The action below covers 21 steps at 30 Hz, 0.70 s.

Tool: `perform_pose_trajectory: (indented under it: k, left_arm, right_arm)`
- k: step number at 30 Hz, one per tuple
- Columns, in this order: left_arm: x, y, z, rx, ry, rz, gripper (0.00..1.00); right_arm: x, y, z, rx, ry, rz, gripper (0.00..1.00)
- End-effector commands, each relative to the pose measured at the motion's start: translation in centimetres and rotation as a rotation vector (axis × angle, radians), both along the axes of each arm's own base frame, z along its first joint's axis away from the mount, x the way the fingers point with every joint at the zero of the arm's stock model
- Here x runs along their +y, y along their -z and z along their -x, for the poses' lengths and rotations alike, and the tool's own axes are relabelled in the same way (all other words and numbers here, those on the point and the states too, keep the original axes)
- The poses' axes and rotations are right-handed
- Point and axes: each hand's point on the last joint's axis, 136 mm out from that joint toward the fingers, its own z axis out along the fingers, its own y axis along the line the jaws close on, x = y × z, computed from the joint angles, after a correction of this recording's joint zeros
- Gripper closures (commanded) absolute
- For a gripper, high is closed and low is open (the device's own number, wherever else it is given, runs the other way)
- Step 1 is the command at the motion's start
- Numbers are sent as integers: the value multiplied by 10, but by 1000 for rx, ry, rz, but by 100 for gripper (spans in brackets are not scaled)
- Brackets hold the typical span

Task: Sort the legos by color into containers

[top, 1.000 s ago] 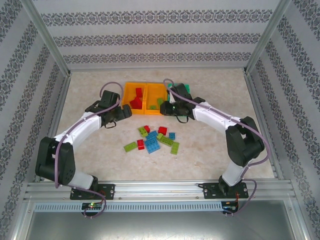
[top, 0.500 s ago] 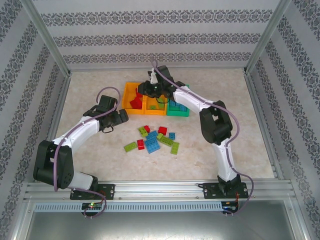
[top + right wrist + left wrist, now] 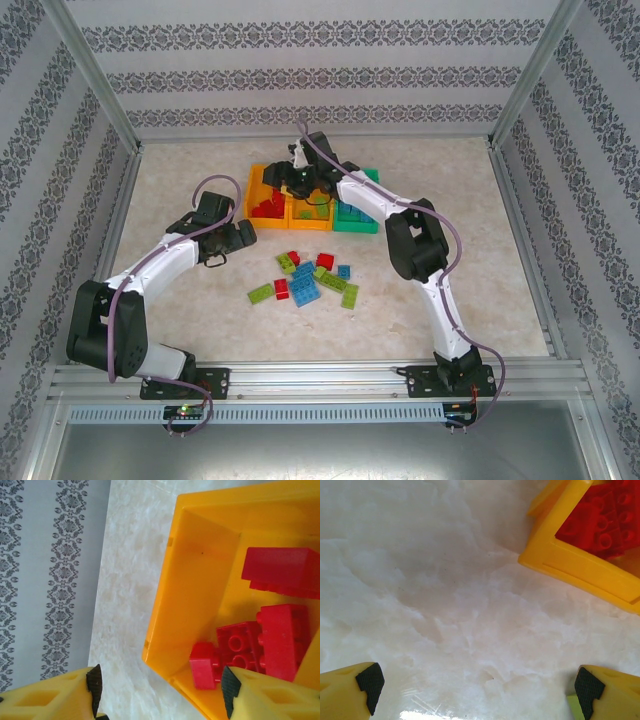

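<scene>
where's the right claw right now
In the top view the right claw hangs over the leftmost orange bin, at the left end of the row; its wrist view looks down on the red legos inside.

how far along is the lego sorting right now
Done: several red studded plastic bricks lie in the left orange plastic bin. In hand: nothing; the right jaws hang open, empty, above it. Left: a cluster of red, green and blue bricks loose on the table.
</scene>
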Motion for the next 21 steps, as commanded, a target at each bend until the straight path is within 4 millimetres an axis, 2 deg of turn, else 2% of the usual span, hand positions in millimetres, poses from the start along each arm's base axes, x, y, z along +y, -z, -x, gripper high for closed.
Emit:
perform_pose_trajectory:
  k: [1, 4, 9, 11, 13, 16, 21]
  left_arm:
    - [6, 1, 5, 9, -16, -3, 0]
    - [9, -2, 6, -11, -61, 15, 0]
    - [17, -2, 8, -46, -118, 91, 0]
    - [24, 1, 11, -35, -134, 87, 0]
    - [32, 6, 14, -17, -156, 83, 0]
    - [39, 10, 18, -2, -179, 91, 0]
    - [40, 10, 20, -7, -180, 109, 0]
  right_arm:
    - [3, -34, 23, -65, -62, -18, 31]
    - [-12, -29, 46, -84, -77, 62, 31]
    - [-56, 7, 106, -114, -81, 328, 32]
    - [-66, 19, 131, -128, -93, 420, 32]
    - [-70, 30, 156, -143, -117, 507, 32]
    - [-70, 43, 182, -153, -143, 596, 31]
    - [-60, 60, 204, -159, -201, 678, 31]
